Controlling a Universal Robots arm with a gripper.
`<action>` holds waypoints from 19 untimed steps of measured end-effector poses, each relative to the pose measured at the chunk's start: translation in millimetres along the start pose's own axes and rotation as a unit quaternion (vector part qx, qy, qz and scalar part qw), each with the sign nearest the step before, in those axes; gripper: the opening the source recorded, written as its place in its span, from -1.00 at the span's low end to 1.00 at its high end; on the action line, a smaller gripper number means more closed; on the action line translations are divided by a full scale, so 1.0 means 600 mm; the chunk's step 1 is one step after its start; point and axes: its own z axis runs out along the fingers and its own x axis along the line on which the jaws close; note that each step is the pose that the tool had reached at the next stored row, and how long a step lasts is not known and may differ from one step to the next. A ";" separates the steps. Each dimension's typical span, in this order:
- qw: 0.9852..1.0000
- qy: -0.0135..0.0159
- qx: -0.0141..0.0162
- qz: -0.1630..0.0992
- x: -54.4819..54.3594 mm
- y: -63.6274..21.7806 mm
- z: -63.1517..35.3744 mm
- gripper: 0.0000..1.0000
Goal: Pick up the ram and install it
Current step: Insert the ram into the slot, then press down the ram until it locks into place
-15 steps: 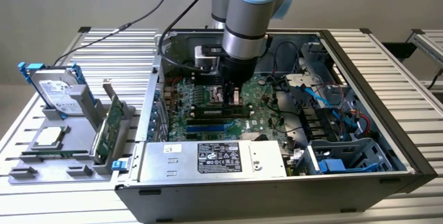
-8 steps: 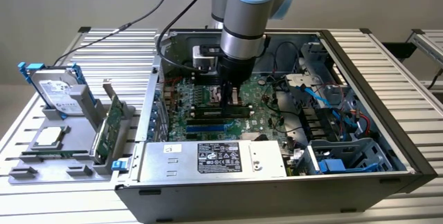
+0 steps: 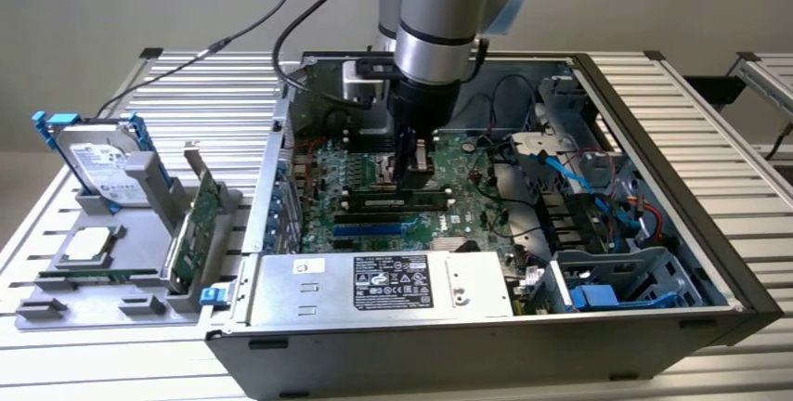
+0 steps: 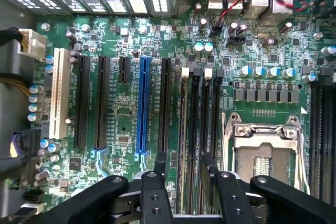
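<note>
In the wrist view the ram [image 4: 184, 129] stands on edge in a memory slot of the green motherboard [image 4: 121, 124], beside the CPU socket [image 4: 262, 148]. My gripper [image 4: 184, 163] is open just above it, one black finger on each side of the stick and neither touching it. In the exterior view the arm reaches down into the open computer case [image 3: 669, 225]. There the gripper [image 3: 419, 161] hangs over the motherboard, with the ram [image 3: 396, 201] seen as a dark strip lying in the slots just below it.
A grey power supply [image 3: 384, 280] fills the case's near side, and blue and black cables [image 3: 582, 178] crowd the exterior view's right. Outside the case, a fixture holds a hard drive [image 3: 106, 164], an upright green expansion card [image 3: 199, 215] and a chip [image 3: 89, 245].
</note>
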 end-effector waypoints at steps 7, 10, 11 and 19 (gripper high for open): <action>1.000 0.000 0.000 0.000 0.001 0.002 -0.017 -0.51; 1.000 0.000 0.000 0.000 0.001 0.002 -0.017 -0.74; 1.000 0.000 0.000 0.000 0.001 0.002 -0.016 -0.79; 1.000 -0.001 0.003 0.004 0.001 0.002 -0.014 -0.79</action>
